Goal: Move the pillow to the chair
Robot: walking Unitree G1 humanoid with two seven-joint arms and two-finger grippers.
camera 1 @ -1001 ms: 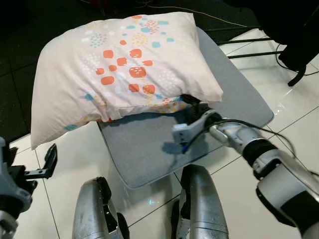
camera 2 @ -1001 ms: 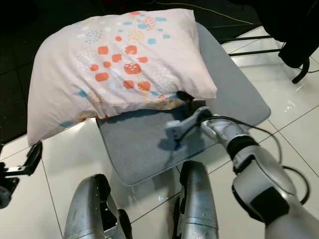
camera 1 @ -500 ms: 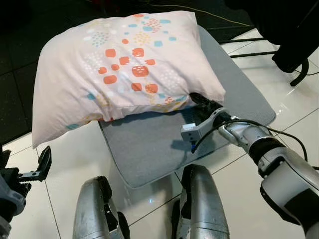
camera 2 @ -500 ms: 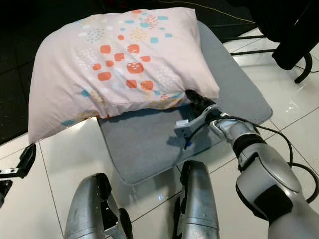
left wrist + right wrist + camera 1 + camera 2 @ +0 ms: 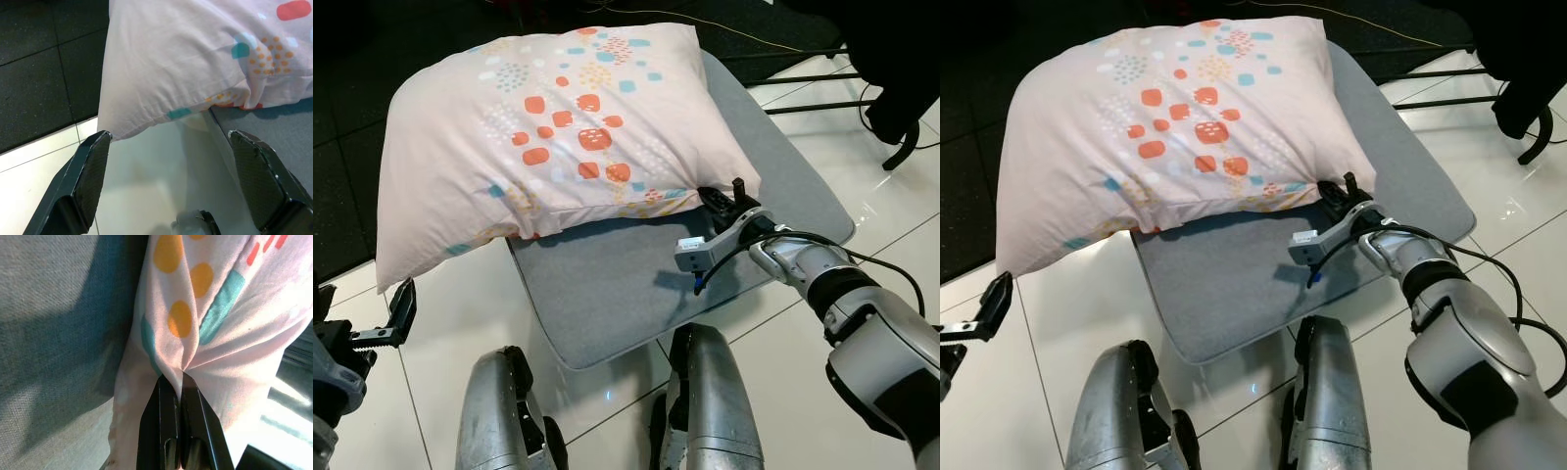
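- Where the pale pink fabric pillow [image 5: 558, 137] printed with orange, teal and yellow dots rests, a flat grey upholstered chair seat [image 5: 607, 284] lies beneath it, covered across its far half.
- The pillow's left corner hangs past the seat's edge over the glossy white tiled floor [image 5: 460, 304], and its far side reaches above the dark tiled floor [image 5: 342, 176].
- The right gripper [image 5: 1337, 193] sits at the pillow's near right corner, its two black fingers [image 5: 171, 431] pressed together with a fold of the pillowcase pinched between their tips.
- From the right wrist view, the fabric puckers into creases at the pinch point, with the grey seat just beside it.
- The left gripper [image 5: 171, 181] hangs higher than the seat, near the pillow's overhanging left corner, apart from it, its fingers spread wide with nothing between them.
- A black cable [image 5: 822, 245] loops along the right silver forearm [image 5: 862, 313].
- Two silver robot legs [image 5: 607, 411] stand on the white tiles at the seat's near edge.
- Black metal chair legs [image 5: 803, 78] cross the floor beyond the seat's right side.
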